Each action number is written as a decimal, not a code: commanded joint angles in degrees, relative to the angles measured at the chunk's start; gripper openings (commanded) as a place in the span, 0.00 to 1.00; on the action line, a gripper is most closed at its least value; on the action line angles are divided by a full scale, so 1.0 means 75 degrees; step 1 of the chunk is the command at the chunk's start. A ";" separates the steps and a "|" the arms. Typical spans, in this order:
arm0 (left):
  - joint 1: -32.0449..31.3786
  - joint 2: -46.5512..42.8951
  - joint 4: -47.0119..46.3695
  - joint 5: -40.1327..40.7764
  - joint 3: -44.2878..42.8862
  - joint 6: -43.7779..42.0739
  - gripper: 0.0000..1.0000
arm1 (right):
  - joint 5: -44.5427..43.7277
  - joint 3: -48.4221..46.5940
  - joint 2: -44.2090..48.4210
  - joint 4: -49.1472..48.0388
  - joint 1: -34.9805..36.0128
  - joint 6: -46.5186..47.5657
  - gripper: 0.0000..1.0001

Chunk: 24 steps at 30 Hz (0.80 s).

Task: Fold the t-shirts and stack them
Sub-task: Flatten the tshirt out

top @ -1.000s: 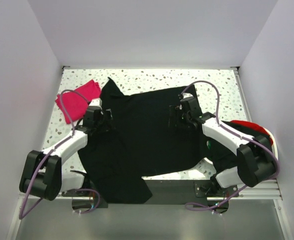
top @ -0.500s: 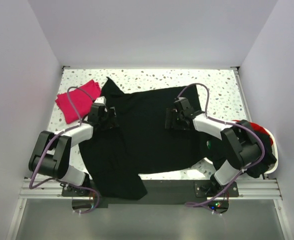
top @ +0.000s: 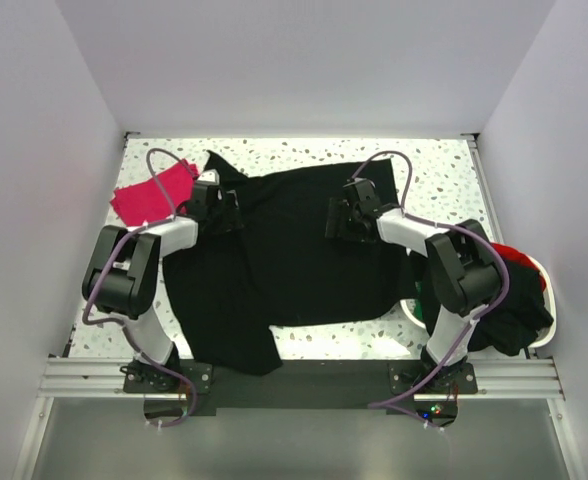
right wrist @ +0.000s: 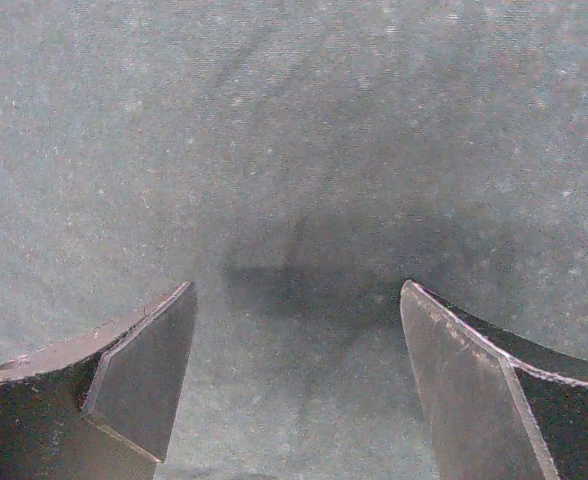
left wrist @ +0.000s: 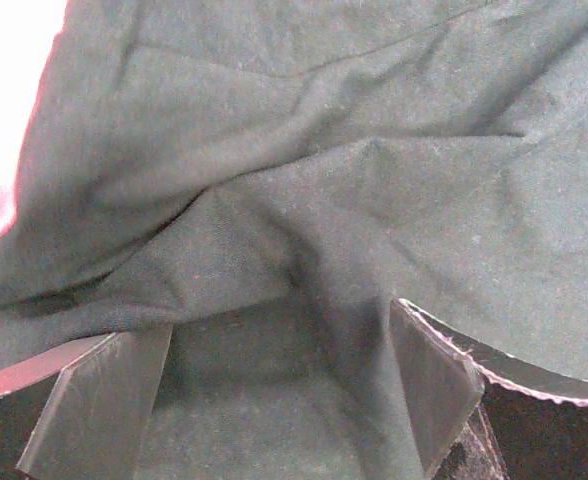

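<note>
A large black t-shirt (top: pixel 284 260) lies spread over the middle of the table, one corner hanging over the near edge. A magenta-pink t-shirt (top: pixel 149 195), folded small, lies at the back left. My left gripper (top: pixel 224 208) rests on the black shirt's left part, near the pink one. In the left wrist view it (left wrist: pixel 274 330) is open, with wrinkled black cloth (left wrist: pixel 304 180) between the fingers. My right gripper (top: pixel 336 218) rests on the shirt's right part. In the right wrist view it (right wrist: pixel 297 290) is open over flat black cloth (right wrist: pixel 294 130).
A white basket (top: pixel 540 280) at the right edge holds more shirts, black and red, with a bit of green showing. White walls enclose the speckled table (top: pixel 304 155) on three sides. A metal rail (top: pixel 304 375) runs along the near edge.
Both grippers have moved toward the far side of the table, and the black shirt has slid back with them, so less of it hangs over the near edge.
</note>
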<state>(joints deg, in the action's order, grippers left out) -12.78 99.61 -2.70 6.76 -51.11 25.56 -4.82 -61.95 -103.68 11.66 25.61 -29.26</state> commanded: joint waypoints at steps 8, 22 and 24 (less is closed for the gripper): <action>0.0016 0.0243 0.0583 0.0457 -0.0849 -0.0443 0.95 | 0.0396 -0.0985 -0.0556 0.0285 -0.0215 0.0186 0.86; -0.0617 -0.2629 0.1215 0.0857 0.0895 0.0060 0.95 | 0.0631 0.0525 0.1648 -0.0101 0.0652 0.0385 0.86; -0.0652 -0.2862 0.1215 0.0763 0.1386 0.0235 0.95 | 0.0631 0.0853 0.1753 -0.0230 0.0850 0.0303 0.86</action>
<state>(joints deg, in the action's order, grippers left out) -17.39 79.53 3.88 12.45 -45.65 24.80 -0.60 -58.89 -91.59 11.51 30.20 -26.81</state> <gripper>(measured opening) 0.944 0.858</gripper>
